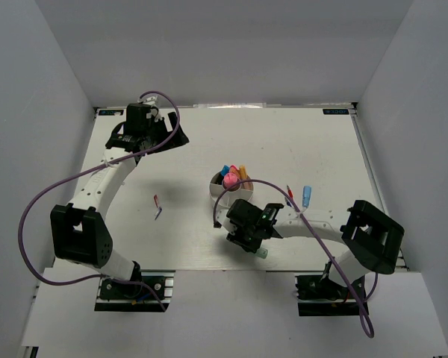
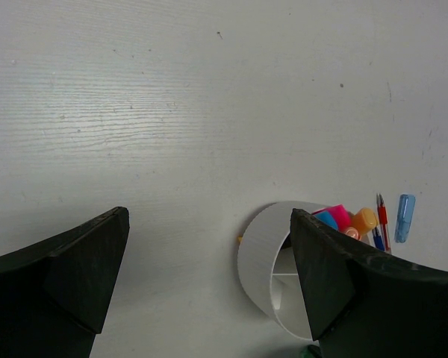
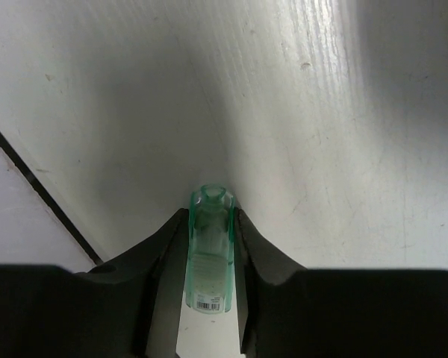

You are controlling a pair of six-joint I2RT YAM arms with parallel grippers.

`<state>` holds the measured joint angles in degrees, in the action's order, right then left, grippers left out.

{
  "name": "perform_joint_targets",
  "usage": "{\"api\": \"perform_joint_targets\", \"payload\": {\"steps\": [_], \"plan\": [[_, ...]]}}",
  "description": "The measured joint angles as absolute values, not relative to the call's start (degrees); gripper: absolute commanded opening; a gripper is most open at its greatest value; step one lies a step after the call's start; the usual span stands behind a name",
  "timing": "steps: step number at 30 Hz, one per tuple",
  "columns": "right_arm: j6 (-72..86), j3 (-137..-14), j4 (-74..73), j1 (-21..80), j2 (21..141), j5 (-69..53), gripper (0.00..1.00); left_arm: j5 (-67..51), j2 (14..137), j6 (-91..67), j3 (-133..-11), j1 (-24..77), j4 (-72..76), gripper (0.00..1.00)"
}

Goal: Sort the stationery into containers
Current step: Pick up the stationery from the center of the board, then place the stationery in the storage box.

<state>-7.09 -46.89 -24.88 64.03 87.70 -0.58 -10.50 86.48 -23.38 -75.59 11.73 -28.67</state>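
Right gripper (image 3: 210,218) has its fingers drawn in against both sides of the mint highlighter (image 3: 210,257), which points lengthwise out between them. The highlighter's rear end is in full view between the fingers. It cannot be told whether the highlighter rests on the worktop (image 1: 321,149) or hangs just above it. In the top view the right arm covers all but its tip, which sits by the near edge around the middle.

The cup (image 1: 216,188) stands near the worktop's centre, with a cable crossing its near side. In the left wrist view a finger hides much of its compartments. A pink highlighter (image 1: 229,180), an orange highlighter (image 1: 243,174) and a blue marker (image 1: 225,169) stick out of it. Which compartment each is in cannot be told.

A red pen (image 1: 290,194) and a pale blue highlighter (image 1: 307,196) lie side by side between the cup and the right edge. Left of the centre lies a small red-and-blue pen (image 1: 157,206), too small to tell whether it is one pen or two.

In the right wrist view a dark seam, the near edge, runs just beside the right gripper. Open worktop stretches along the far edge and between the cup and the far left corner.

The left gripper (image 2: 209,216) hovers near that corner with its jaws spread wide and nothing between them.
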Motion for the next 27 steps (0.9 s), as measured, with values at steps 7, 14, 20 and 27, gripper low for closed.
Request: {"api": "perform_joint_targets", "payload": {"steps": [7,14,20,27], "plan": [[-12.6,-47.7,-24.0,64.1,84.2,-2.0,0.0,-10.5,86.5,-23.4,-75.6,11.7,-28.7,0.98],[-14.7,-56.8,-17.6,64.1,78.0,-6.6,0.0,-10.5,86.3,-23.4,-75.6,11.4,-28.6,0.98],[-16.8,-60.5,-4.3,63.4,77.9,-4.5,0.0,-10.5,85.8,-23.4,-75.6,11.4,-28.6,0.98],[-18.0,-61.3,5.8,59.9,84.4,1.9,0.0,-10.5,85.8,-23.4,-75.8,11.4,-28.6,0.98]]}}
